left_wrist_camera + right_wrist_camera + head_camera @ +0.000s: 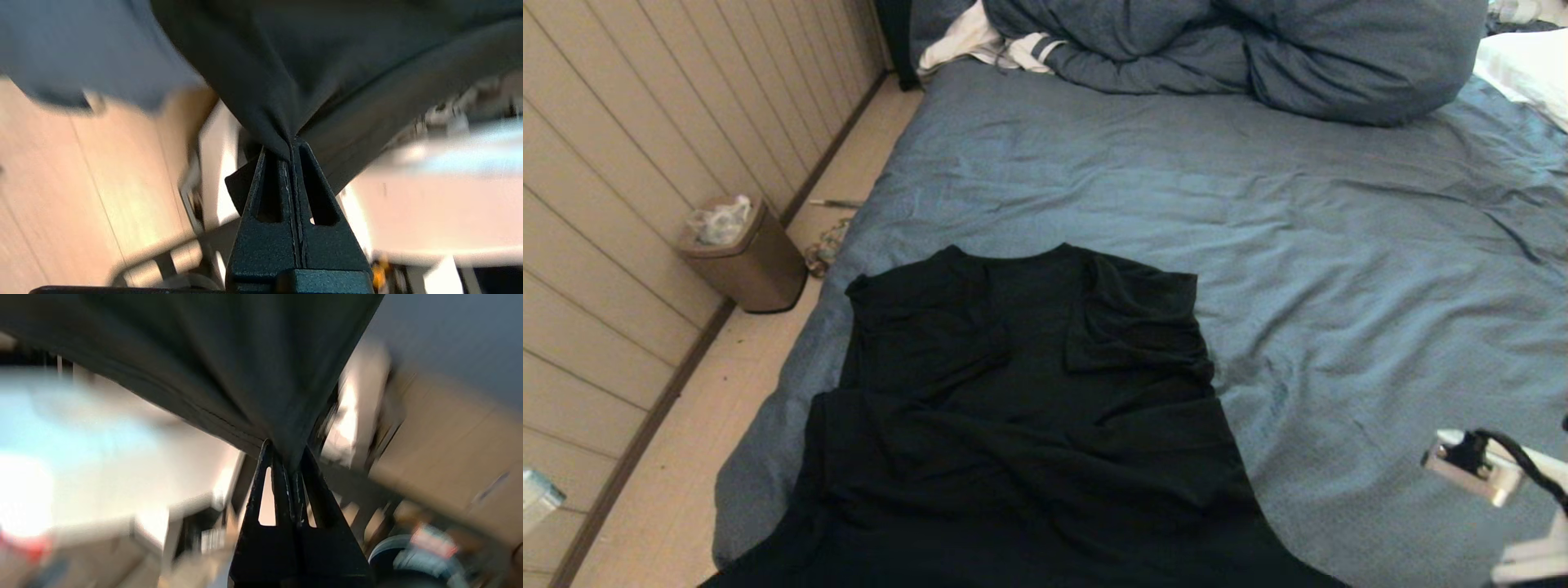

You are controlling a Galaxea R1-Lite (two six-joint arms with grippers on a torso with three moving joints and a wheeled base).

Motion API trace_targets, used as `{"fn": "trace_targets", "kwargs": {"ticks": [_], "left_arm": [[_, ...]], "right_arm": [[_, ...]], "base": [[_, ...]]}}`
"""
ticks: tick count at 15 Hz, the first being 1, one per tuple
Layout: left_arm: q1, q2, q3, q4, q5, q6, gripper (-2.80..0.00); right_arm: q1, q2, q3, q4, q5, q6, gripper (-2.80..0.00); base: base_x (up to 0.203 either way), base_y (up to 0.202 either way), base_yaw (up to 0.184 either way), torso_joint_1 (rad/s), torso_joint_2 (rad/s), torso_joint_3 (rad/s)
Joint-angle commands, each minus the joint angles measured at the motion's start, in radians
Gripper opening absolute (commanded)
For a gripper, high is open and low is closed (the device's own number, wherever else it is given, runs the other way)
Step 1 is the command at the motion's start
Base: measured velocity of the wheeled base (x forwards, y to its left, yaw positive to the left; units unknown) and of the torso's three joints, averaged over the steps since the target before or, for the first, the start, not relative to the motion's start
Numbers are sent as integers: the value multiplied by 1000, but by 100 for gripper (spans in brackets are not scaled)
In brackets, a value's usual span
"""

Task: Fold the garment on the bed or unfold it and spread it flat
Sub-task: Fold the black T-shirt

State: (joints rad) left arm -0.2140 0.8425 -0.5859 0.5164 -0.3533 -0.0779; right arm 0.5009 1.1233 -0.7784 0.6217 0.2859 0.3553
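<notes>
The black garment (1021, 392) lies plain side up on the near left part of the bed (1339, 269), sleeves folded inward, its lower part running off the near edge of the head view. In the left wrist view my left gripper (292, 143) is shut on a pinch of the garment (261, 73), which stretches away from the tips. My right gripper (288, 455) is likewise shut on a bunch of the garment (229, 355) near a stitched hem. Neither gripper's fingers show in the head view; only part of the right arm (1482, 469) shows at the lower right and a bit of the left arm at the lower left.
A bulky blue duvet (1258, 49) and white striped clothing (988, 41) lie at the bed's far end, a white pillow (1531, 65) at the far right. Left of the bed are the floor, a brown bin (739, 253) and a panelled wall.
</notes>
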Motion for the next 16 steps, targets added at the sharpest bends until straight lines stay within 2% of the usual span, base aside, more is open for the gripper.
{"fn": "trace_targets", "kwargs": {"ticks": [1,4,6,12,16], "left_arm": [[2,144,-49,-78,14,-24,-280],[4,341,-143,-196,26,-61,-280],[5,462,-279,-235,30,-73,-280],[21,734,-642,-255,35,-80,-280],[93,830,-829,-252,34,-82,-280]], "right_arm": [[-86,135,-108,-30,-25,-5,-280],[-194,316,-271,-107,-33,-2,-280],[-221,420,-396,-131,-33,16,-280],[-231,642,-744,-140,-36,31,-280],[-231,785,-971,-131,-43,30,-280]], "base": [[0,0,0,0,0,0],[0,0,0,0,0,0],[0,0,0,0,0,0],[0,0,0,0,0,0],[0,0,0,0,0,0]]}}
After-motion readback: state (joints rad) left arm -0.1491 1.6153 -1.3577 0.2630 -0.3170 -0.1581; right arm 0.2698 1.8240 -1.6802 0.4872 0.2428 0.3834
